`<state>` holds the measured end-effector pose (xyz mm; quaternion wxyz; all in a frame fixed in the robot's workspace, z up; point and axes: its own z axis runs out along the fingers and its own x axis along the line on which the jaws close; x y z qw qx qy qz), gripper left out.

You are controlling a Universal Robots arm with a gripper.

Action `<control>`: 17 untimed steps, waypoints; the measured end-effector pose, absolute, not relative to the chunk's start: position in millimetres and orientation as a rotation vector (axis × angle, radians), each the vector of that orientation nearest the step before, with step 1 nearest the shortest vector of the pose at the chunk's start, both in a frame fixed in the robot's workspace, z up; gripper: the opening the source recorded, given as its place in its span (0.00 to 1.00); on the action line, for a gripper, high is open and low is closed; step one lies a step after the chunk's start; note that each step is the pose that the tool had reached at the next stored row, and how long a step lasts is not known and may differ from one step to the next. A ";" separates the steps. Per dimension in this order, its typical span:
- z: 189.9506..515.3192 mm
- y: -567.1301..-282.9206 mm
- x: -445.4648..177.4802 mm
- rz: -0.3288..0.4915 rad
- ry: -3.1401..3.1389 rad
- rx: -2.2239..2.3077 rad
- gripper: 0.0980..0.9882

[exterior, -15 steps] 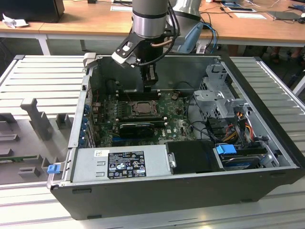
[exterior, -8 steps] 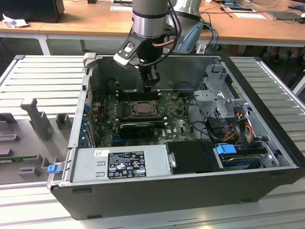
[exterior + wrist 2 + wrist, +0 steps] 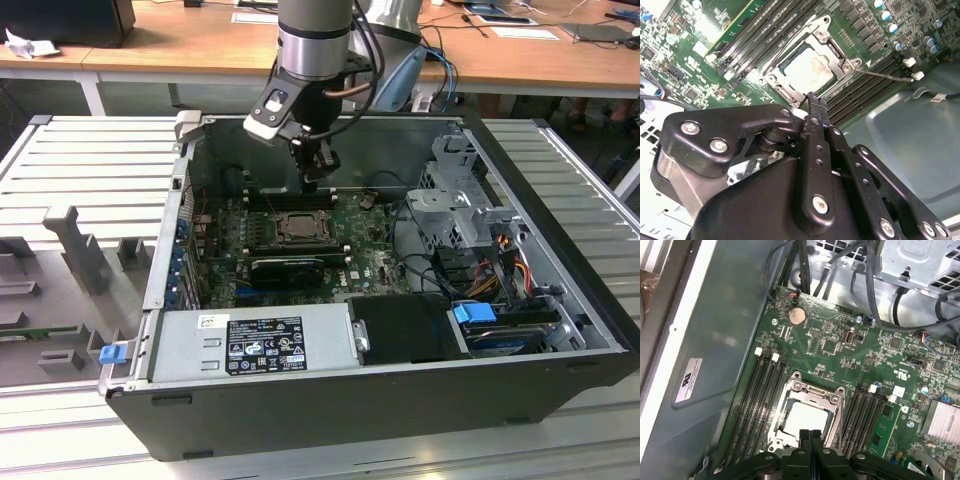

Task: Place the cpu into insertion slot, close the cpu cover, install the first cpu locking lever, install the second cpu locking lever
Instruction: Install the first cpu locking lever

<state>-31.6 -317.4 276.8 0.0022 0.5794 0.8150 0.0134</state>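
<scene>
Fig.: the gripper [image 3: 812,97], seen in the second wrist view w/ both fingers pressed together and nothing held, its narrow tip hanging just above the near edge of the insertion slot [image 3: 774,82]. In the exterior view the arm reaches down into the open computer case [image 3: 400,410]. The cpu [image 3: 807,70] lies flat in the slot, its pale face showing through the window of the cpu cover [image 3: 835,52], which appears folded down over it. One thin locking lever [image 3: 885,75] sticks out sideways across the memory slots [image 3: 870,85], apparently unlatched; the other lever's state cannot be told. Risks (judgement): (1) the tip sits close to the cover edge, so a small sideways error could land it on the frame or cpu face instead of a lever, scratching the lid or shifting the chip on its contacts; (2) the lever looks like springy wire, so a glancing push may let it slip off the tip & snap back onto motherboard [image 3: 840,355] parts; (3) if the cover isn't fully seated, forcing a lever down could bend it or load the cpu unevenly; (4) memory slots and cables [image 3: 802,265] crowd the wrist, so a wide sweep may snag.
</scene>
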 end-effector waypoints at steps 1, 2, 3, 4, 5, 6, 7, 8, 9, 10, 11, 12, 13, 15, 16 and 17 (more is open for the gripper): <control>276.8 -317.4 -31.6 0.042 2.566 1.805 0.01; 276.8 -317.4 -31.6 0.042 2.577 1.790 0.01; 276.8 -317.4 -31.6 0.042 2.590 1.771 0.01; 276.8 -317.4 -31.6 0.042 2.601 1.755 0.01; 276.8 -317.4 -31.6 0.042 2.606 1.747 0.01; 276.8 -317.4 -31.6 0.042 2.613 1.736 0.01; 276.8 -317.4 -31.6 0.042 2.622 1.724 0.01; 276.8 -317.4 -31.6 0.042 2.628 1.714 0.01; 276.7 -317.4 -31.6 0.042 2.636 1.702 0.01; 276.7 -317.4 -31.6 0.042 2.644 1.691 0.01; 276.7 -317.4 -31.6 0.042 2.654 1.675 0.01; 276.7 -317.4 -31.5 0.042 2.663 1.661 0.01; 276.7 -317.4 -31.6 0.042 2.678 1.638 0.01; 276.7 -317.4 -31.6 0.042 2.703 1.598 0.01; 276.7 -317.4 -31.6 0.042 2.717 1.574 0.01; 276.7 -317.4 -31.6 0.042 2.739 1.535 0.01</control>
